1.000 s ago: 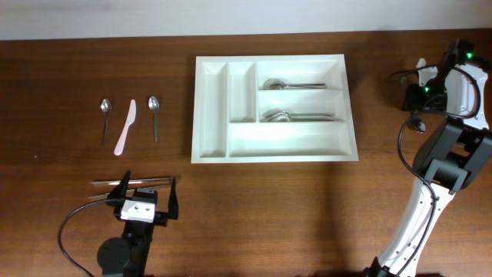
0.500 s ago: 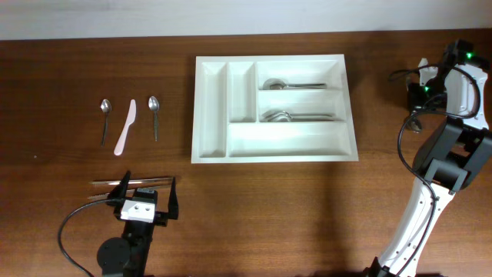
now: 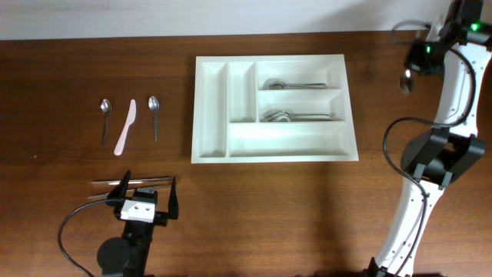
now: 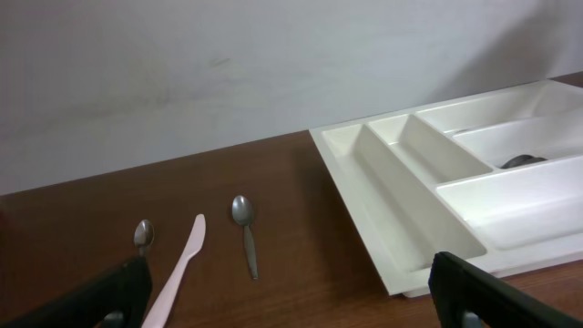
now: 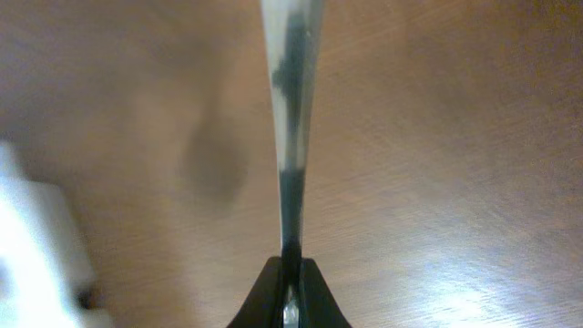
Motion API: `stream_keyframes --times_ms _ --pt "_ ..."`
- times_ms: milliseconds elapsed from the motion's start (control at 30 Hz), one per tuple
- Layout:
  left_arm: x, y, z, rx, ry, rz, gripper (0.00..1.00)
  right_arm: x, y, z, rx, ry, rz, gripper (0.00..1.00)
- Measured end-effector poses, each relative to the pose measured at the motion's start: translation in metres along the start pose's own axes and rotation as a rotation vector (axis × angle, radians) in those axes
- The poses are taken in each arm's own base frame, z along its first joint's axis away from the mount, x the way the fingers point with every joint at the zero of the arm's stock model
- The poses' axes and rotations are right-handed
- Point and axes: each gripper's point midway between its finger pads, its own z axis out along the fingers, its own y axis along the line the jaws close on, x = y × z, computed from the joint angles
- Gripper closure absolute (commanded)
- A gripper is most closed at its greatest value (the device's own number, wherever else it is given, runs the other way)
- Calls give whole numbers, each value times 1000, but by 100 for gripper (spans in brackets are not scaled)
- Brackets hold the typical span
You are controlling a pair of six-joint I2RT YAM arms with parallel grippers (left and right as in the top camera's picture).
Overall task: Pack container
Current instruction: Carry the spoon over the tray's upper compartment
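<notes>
Wooden table (image 3: 61,69) holds the container (image 3: 198,108) mid-frame; the right gripper (image 5: 290,273) at upper right pinches a spoon (image 5: 291,109) by its handle, likely to carry it there, while the left gripper (image 3: 148,186) sits lower left, jaws wide apart.

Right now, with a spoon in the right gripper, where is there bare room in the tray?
Free: both narrow upright slots at the container's left end and the long bottom compartment. Crowded: the top compartment and middle compartment, each already holding spoons. The table right of the container is bare.
</notes>
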Motion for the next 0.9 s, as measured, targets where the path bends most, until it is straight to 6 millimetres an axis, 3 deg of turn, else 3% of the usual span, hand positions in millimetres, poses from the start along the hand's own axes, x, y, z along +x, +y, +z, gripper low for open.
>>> stream_keyframes --times_ms 33,200,467,600,700,900 --pt "0 0 0 0 0 0 1 -9 15 -14 -37 -39 33 96" --pt "0 0 0 0 0 0 1 -24 68 -46 -163 -109 175 96" --pt "0 0 0 0 0 0 1 -4 175 -44 -278 -46 368 96" --pt "0 0 0 0 0 0 1 17 227 -42 -287 -3 481 96" --pt "0 0 0 0 0 0 1 38 254 -40 -252 34 591 96" --pt "0 0 0 0 0 0 1 70 270 -26 -130 73 800 96"
